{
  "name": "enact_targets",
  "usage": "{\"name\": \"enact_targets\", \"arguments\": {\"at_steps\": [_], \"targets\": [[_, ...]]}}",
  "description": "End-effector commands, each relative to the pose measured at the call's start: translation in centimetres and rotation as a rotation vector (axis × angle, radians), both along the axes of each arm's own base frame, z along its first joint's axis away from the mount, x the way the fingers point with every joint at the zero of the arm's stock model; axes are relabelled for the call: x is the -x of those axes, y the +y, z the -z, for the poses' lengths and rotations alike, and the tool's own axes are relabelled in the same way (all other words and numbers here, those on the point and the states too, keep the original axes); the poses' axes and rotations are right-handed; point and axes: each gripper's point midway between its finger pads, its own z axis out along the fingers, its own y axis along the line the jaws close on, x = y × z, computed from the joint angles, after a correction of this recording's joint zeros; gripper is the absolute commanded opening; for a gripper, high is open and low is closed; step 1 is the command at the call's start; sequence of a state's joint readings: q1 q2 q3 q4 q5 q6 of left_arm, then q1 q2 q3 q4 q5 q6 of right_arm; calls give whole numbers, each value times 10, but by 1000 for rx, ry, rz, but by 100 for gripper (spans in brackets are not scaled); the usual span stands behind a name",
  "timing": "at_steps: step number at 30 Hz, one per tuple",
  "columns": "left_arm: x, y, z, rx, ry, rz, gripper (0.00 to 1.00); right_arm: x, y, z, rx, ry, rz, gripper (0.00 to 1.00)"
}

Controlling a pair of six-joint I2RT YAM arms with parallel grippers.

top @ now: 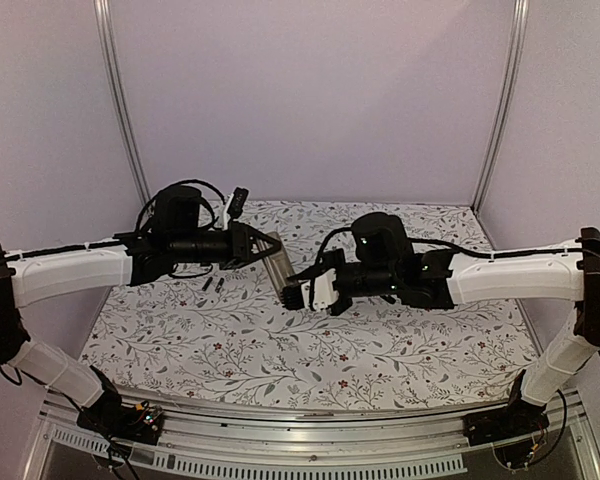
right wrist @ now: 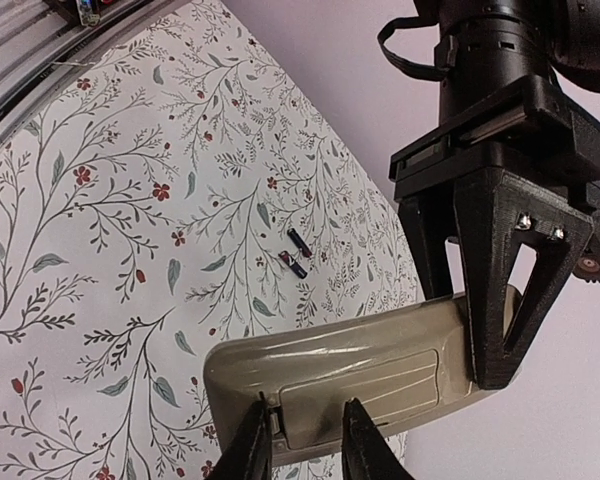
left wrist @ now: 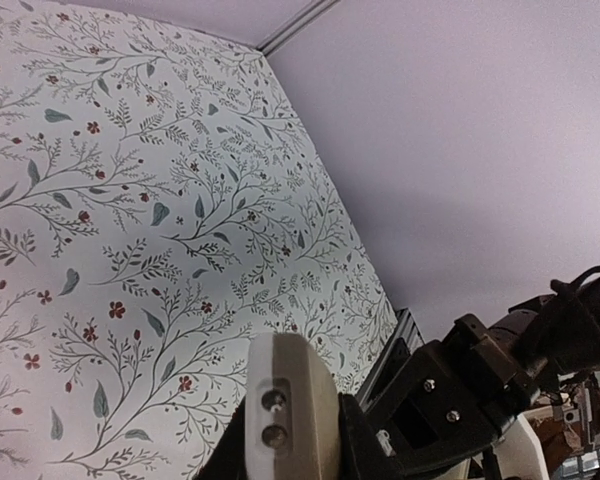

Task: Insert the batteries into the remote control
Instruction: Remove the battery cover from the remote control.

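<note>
My left gripper (top: 263,247) is shut on one end of the remote control (top: 277,264) and holds it above the table. In the right wrist view the remote control (right wrist: 280,365) shows its tan-grey back with the cover panel (right wrist: 370,375) in place, and the left gripper (right wrist: 470,335) clamps its right end. My right gripper (right wrist: 305,450) has its tips against the remote's back, one by the cover's left end and one on the cover, with a gap between them. Two small dark batteries (right wrist: 296,252) lie side by side on the floral tabletop (top: 213,285). The left wrist view shows the remote's end face (left wrist: 280,410).
A floral cloth (top: 380,350) covers the table. Plain pale walls stand at the back and sides, with an aluminium rail (top: 280,445) along the near edge. Both arms meet over the middle of the table, and the batteries lie below the left arm.
</note>
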State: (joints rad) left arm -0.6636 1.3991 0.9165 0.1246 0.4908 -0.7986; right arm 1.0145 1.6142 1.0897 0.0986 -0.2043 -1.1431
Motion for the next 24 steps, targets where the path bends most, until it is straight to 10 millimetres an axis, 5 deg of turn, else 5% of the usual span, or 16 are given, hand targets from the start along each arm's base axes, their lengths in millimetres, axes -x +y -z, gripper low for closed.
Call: {"name": "enact_targets", "arguments": {"at_steps": [1, 11, 24], "targets": [[15, -14, -7, 68, 30, 93, 0, -15, 1, -4, -40, -96, 61, 23], [12, -12, 18, 8, 82, 86, 0, -20, -5, -33, -131, -139, 109, 22], [4, -1, 31, -42, 93, 34, 0, -13, -11, -43, -166, -108, 107, 23]]}}
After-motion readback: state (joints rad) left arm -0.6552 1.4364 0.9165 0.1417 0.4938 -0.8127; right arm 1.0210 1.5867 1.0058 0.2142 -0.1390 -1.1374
